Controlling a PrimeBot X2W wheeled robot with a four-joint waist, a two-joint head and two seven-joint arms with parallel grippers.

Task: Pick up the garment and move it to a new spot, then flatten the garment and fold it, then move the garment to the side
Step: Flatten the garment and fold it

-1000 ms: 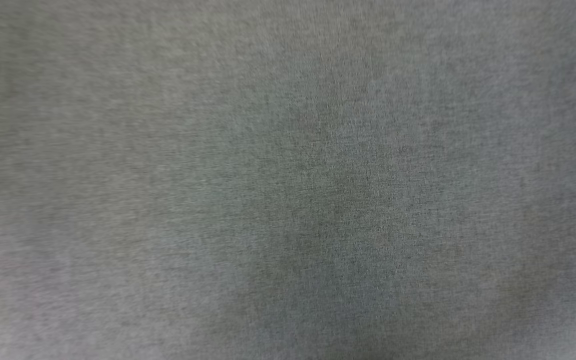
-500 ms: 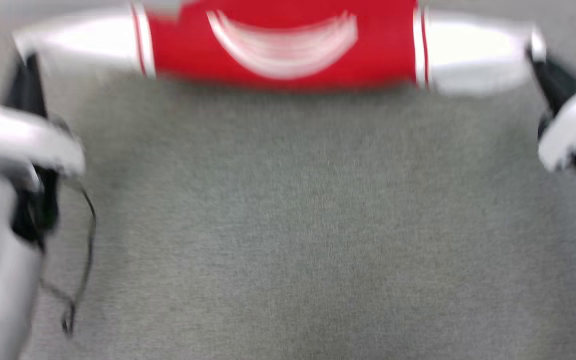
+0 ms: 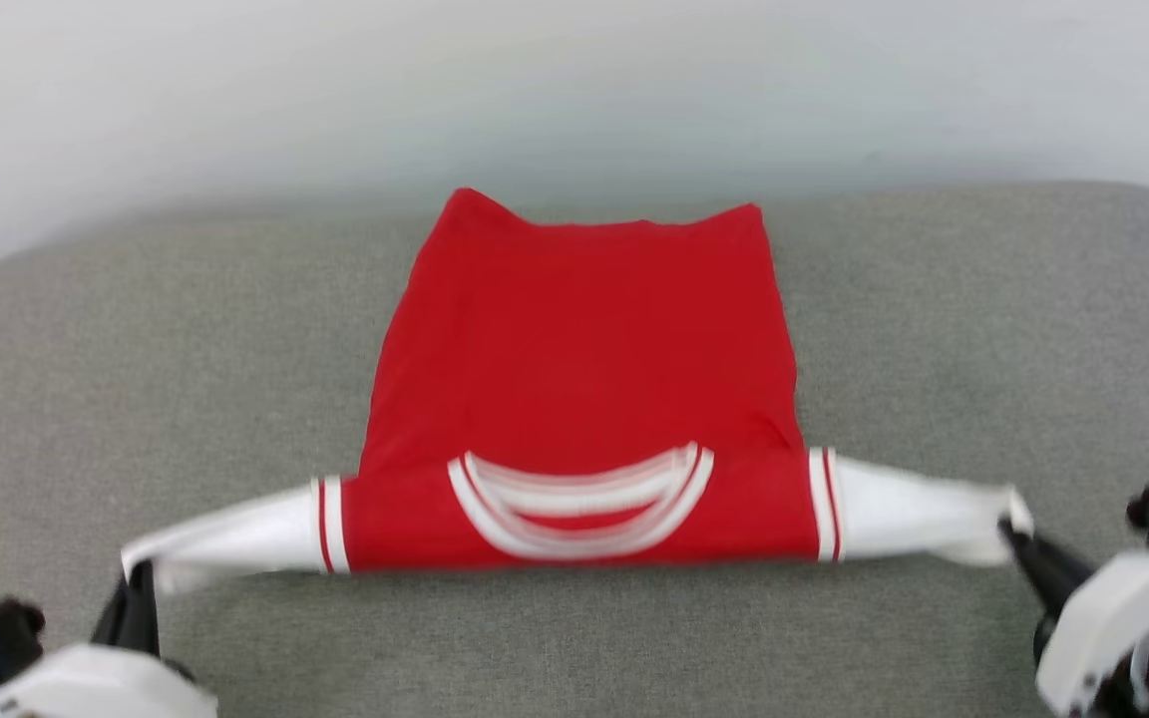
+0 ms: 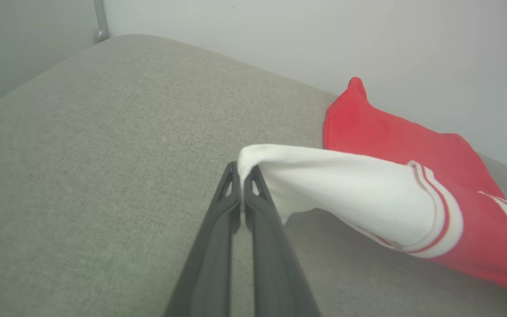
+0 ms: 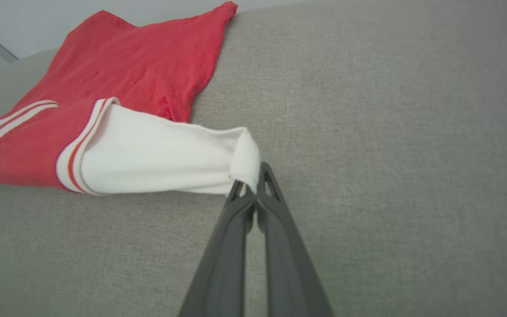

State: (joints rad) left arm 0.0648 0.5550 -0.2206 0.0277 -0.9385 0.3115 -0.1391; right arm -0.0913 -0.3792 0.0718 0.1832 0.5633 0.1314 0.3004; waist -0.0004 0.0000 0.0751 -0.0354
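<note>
Garment, newly framed as the head camera lifts, stretches for flattening between left claw and right claw, each pinching a sleeve.

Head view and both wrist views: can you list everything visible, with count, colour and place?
garment: one, red with striped red-and-white collar and trim, spread mid-cushion, collar end toward the robot, hem toward the wall
sleeves: two, white, stretched out to either side of the garment
cushion: one, grey woven fabric, under the garment
wall: one, pale grey, behind the cushion
pipe: one, grey, upright at the wall corner in the left wrist view
forearms: two, pale, at the head view's lower corners
left gripper: one, dark, jaws shut on the tip of the sleeve on the robot's left
right gripper: one, dark, jaws shut on the tip of the other sleeve
</note>
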